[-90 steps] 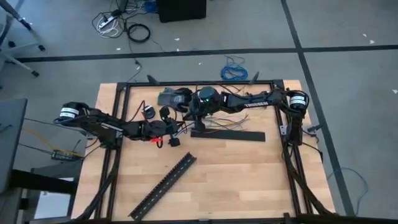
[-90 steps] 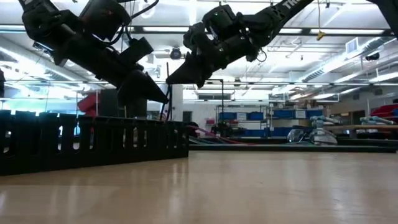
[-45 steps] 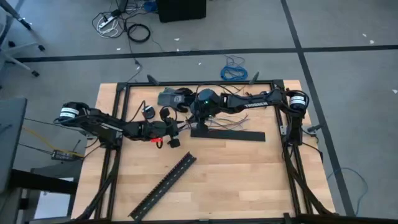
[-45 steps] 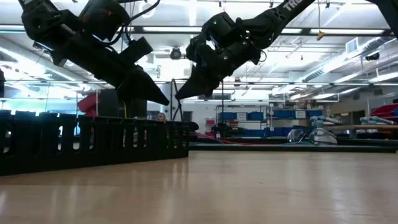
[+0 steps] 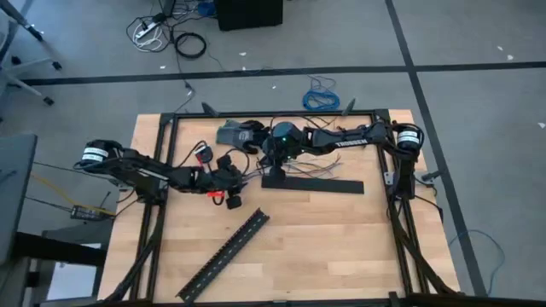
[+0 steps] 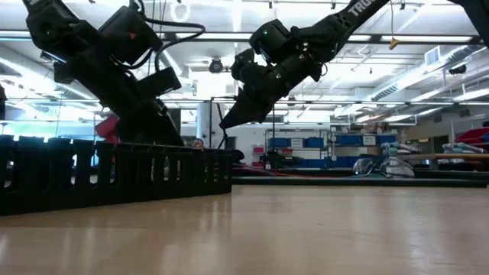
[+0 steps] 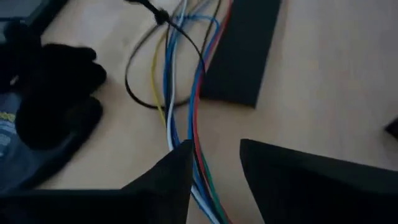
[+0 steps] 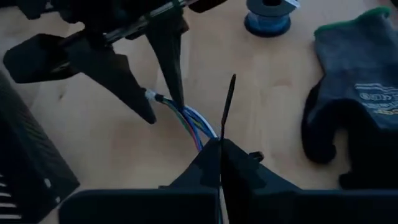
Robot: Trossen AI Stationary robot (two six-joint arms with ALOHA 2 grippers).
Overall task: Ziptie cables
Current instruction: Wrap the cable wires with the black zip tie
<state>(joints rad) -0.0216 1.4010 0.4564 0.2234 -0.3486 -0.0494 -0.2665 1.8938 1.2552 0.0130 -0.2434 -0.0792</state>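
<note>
One slotted and one plain black strip are lying on the wooden counter (image 5: 324,247), a grey glove (image 8: 359,87) is resting near a blue spool (image 8: 267,15).

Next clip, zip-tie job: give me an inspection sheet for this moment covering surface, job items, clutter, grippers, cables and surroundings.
Surface: wooden table inside a black frame.
Job's things: bundle of thin coloured cables lying on the wood; black zip tie standing upright.
Clutter: two black strips, a slotted one diagonal, a plain one flat beside the cables; grey glove; blue spool.
Grippers: left gripper open, fingers either side of the cable bundle; right gripper shut on the zip tie, close to the bundle.
Cables: blue coiled cable on the floor beyond the table; black cords on the floor.
Surroundings: grey floor with dark tape lines; shelving and blue bins in the low view.
</note>
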